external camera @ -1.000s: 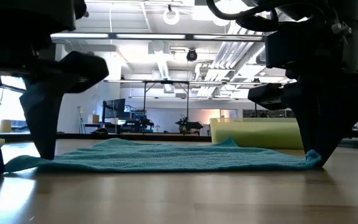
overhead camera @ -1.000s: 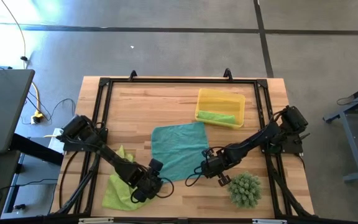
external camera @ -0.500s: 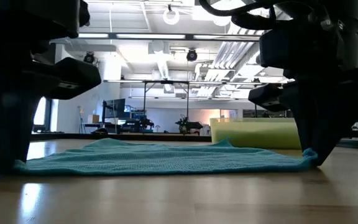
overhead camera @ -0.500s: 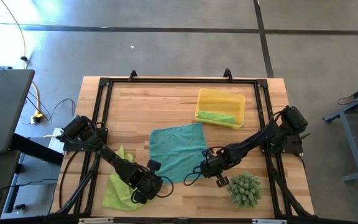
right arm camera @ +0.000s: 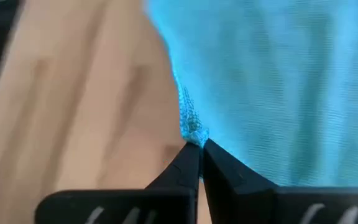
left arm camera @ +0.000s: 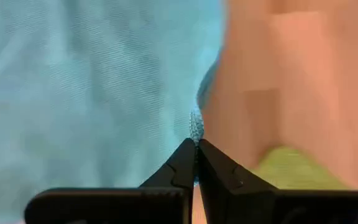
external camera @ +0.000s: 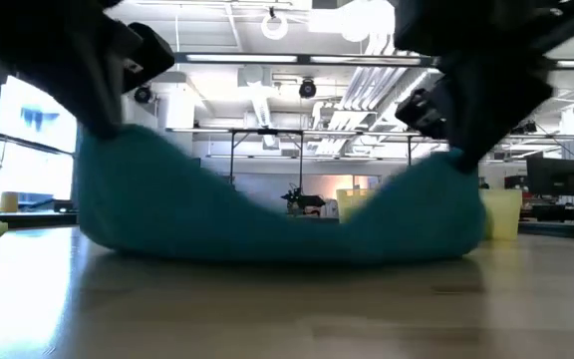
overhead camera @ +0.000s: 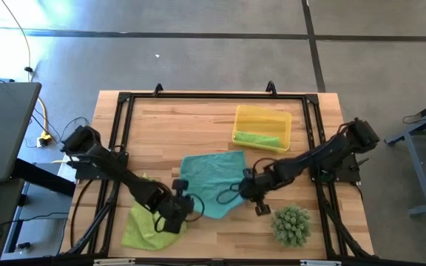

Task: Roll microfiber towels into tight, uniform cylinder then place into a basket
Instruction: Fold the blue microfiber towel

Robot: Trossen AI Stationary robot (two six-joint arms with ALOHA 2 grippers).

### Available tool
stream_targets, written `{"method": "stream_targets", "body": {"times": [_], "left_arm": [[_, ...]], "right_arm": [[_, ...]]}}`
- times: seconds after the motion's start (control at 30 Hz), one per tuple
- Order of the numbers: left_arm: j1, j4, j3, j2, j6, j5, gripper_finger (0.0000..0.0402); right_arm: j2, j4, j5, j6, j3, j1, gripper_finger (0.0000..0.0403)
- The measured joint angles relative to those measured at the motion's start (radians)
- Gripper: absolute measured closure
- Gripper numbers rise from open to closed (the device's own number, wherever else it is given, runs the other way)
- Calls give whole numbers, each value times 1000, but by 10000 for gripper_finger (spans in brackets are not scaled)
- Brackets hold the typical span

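Teal towel [left arm camera: 86, 81] corners pinched by left hand [left arm camera: 196, 163] and right hand [right arm camera: 199, 163]

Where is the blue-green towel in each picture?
High view: teal towel mid-table, between left gripper and right gripper.
Low view: centre, sagging, corners lifted.
Left wrist: its corner pinched.
Right wrist: corner pinched.
Shared landmark: yellow basket.

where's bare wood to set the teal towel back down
Free: the far strip of table left of the yellow tray, and the far-left wood beyond the lime-green towel. Crowded: the near middle, where both grippers, left and right, hold the teal towel, and the near right by the spiky plant.
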Motion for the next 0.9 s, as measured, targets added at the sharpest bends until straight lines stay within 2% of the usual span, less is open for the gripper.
{"method": "stream_targets", "body": {"times": [0.23, 0.33, 0.5, 0.73, 0.9], "left_arm": [[77, -238, 0, -79, -181, -214, 400], [123, -268, 0, -78, -203, -230, 399], [202, -213, -39, -28, -202, -231, 399], [273, -204, -43, 21, -222, -303, 399], [305, -205, -43, 22, -230, -316, 399]], "right_arm": [[-33, -70, 143, 4, 0, -141, 403], [-30, -71, 153, 4, 0, -196, 403], [-30, -63, 162, 63, 0, -261, 403], [16, -70, 217, 228, 0, -282, 403], [79, -62, 278, 240, -1, -282, 403]]}}
